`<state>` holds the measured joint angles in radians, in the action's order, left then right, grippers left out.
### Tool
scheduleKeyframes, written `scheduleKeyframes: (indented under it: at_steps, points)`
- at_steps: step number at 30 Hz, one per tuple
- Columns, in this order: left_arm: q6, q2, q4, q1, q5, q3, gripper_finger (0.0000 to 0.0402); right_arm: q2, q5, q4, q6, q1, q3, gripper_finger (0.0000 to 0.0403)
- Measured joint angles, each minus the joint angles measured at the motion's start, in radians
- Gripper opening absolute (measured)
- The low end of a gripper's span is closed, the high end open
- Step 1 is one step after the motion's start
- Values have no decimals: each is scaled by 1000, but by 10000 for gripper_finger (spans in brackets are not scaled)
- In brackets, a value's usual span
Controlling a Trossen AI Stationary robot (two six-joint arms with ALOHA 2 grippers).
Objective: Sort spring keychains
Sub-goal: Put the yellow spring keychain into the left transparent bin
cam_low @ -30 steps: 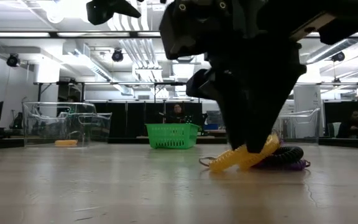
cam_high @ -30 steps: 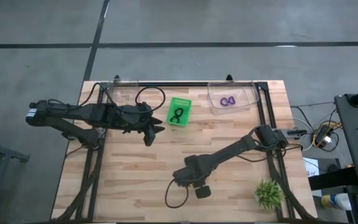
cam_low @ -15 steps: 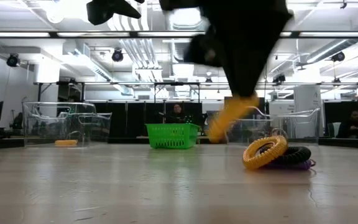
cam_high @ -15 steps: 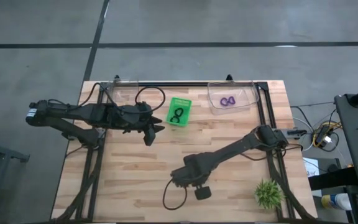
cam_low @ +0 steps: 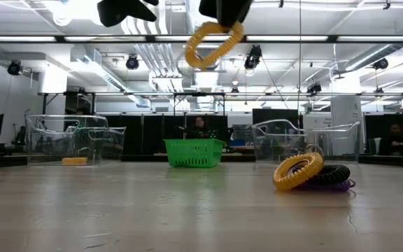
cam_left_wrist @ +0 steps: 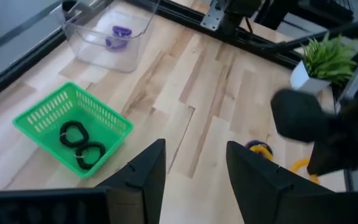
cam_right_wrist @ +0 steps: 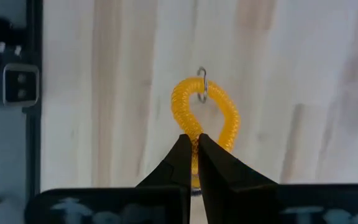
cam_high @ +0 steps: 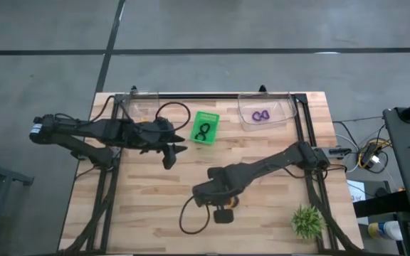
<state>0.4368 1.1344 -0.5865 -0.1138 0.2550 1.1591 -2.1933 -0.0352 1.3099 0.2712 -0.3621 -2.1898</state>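
My right gripper (cam_right_wrist: 193, 140) is shut on an orange spring keychain (cam_low: 208, 45) high above the table's near middle. Below it a second orange keychain (cam_low: 298, 170) leans on a black one (cam_low: 331, 173), and a purple one (cam_low: 336, 186) lies under them on the table. My left gripper (cam_high: 179, 149) hangs open and holding nothing, left of the green basket (cam_high: 216, 117). Two black keychains (cam_left_wrist: 79, 144) lie in that basket. Two purple ones (cam_high: 262, 115) lie in the clear tray (cam_high: 280, 107) at the back right. My right gripper pinches the orange keychain's coil (cam_right_wrist: 195, 132) between its two fingertips, at the end of the loop opposite its small metal ring (cam_right_wrist: 202, 83). The fingers come from above, pointing down. The loop hangs below them, tilted and lifted clear of the table.
A second clear tray (cam_high: 142, 107) at the back left holds an orange piece (cam_low: 74, 160). A spiky green plant (cam_high: 307, 220) stands at the near right corner. A black frame (cam_high: 299, 135) runs along the table's back and sides. Bare wood lies between basket and pile.
My right gripper has risen from the pile, drifting a little toward the table's left edge, with one orange keychain. That keychain lay on the table a second ago and now hangs well clear. The second orange one has stayed on the pile, leaning on the black one.
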Motion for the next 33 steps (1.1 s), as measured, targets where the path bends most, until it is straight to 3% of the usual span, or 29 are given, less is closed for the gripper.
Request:
scheduleKeyframes:
  at_steps: [7, 14, 24, 33]
  points:
    - [-131, -20, -8, -2, 86, 0, 161, 40, 158, 44, 86, 19, -88, 8]
    - [-277, -64, 59, -9, 112, 0, 161, 164, 399, 7, 142, 44, -151, 8]
    - [-368, -96, 322, -15, 113, 0, 161, 305, 565, -156, 110, 74, -153, 8]
    - [-415, -97, 499, -25, 103, 0, 161, 333, 585, -362, 28, 75, -157, 8]
